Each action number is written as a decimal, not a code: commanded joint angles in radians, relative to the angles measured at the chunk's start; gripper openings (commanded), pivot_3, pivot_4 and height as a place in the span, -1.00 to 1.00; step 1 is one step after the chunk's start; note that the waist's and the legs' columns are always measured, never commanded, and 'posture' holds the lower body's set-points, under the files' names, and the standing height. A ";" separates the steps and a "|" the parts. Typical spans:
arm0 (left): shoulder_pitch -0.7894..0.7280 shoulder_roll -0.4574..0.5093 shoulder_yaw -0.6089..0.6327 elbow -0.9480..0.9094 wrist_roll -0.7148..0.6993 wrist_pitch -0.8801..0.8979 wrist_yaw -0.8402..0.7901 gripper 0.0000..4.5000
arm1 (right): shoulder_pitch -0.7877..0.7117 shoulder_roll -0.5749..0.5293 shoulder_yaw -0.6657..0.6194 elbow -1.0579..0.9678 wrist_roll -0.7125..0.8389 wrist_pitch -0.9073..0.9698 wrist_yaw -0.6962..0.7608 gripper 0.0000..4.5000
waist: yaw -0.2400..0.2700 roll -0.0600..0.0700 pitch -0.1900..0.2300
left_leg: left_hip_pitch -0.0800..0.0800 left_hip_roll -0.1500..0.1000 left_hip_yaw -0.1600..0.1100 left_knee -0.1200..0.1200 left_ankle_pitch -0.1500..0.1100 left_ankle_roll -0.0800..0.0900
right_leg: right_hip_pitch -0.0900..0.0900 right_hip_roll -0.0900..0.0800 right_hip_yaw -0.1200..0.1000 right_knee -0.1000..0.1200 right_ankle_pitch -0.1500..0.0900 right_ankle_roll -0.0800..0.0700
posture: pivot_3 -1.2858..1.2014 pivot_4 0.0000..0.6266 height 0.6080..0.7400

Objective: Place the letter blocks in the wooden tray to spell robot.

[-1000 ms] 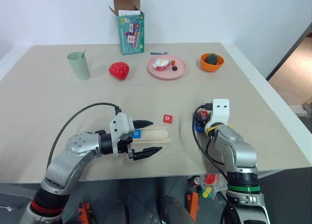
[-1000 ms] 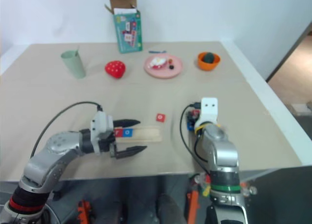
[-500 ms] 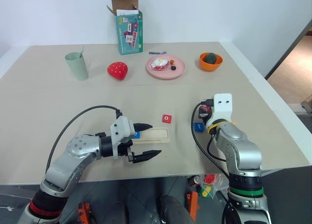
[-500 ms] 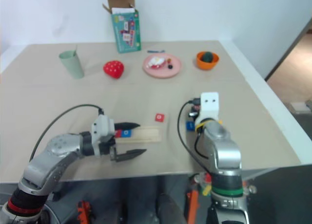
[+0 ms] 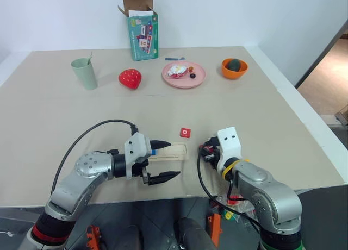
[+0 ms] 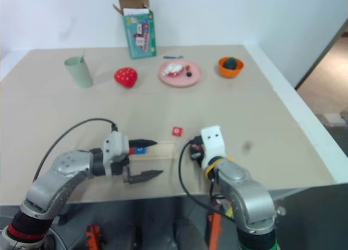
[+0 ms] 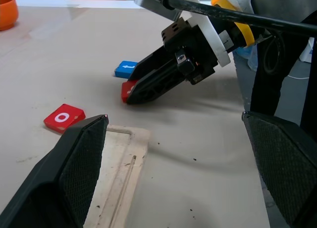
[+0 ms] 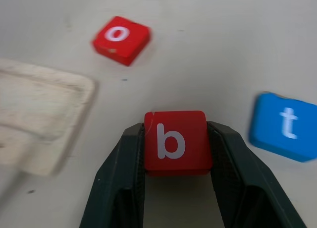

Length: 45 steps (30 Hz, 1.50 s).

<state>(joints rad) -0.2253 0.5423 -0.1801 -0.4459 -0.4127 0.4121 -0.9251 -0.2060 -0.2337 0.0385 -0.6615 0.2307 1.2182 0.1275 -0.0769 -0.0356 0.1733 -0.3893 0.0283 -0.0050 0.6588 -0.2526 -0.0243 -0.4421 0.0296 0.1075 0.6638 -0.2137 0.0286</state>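
The right gripper [image 8: 176, 161] is pinching the red "b" block [image 8: 176, 140] upright between its fingers; the wooden tray [image 5: 169, 150], lengthwise toward it, is holding a blue block [image 5: 153, 150] by the wide-open left gripper [image 5: 163, 161].

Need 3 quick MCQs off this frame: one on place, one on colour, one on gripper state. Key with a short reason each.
1. Where is the red o block?
A. In the wooden tray
B. On the table beyond the tray's right end
C. On the pink plate

2. What colour is the t block?
A. Red
B. Green
C. Blue

3. What is the right gripper doing?
A. Shut on the red b block
B. Open above the tray
C. Shut on the strawberry toy

Key:
1 B: it lies on bare table just past the end of the wooden tray.
2 C: white t on a blue tile.
3 A: both fingers press the sides of the red b block.
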 commanded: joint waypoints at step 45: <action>0.041 0.027 -0.011 -0.071 0.026 -0.042 0.023 1.00 | -0.695 -0.417 0.289 1.370 -0.142 -1.414 1.431 0.99 | 0.000 0.000 0.006 | 0.001 0.000 -0.001 -0.002 -0.001 0.002 | 0.002 -0.001 -0.001 -0.002 -0.001 -0.001 | 0.03 -0.52 1.00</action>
<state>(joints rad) -0.1884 0.5637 -0.2062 -0.4697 -0.3741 0.3716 -0.9076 -0.8671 -0.6529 0.3429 0.6922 0.0928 -0.1621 1.5184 -0.0771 -0.0358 0.1796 -0.3888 0.0279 -0.0058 0.6565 -0.2540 -0.0218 -0.4405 0.0278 0.1061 0.6619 -0.2143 0.0270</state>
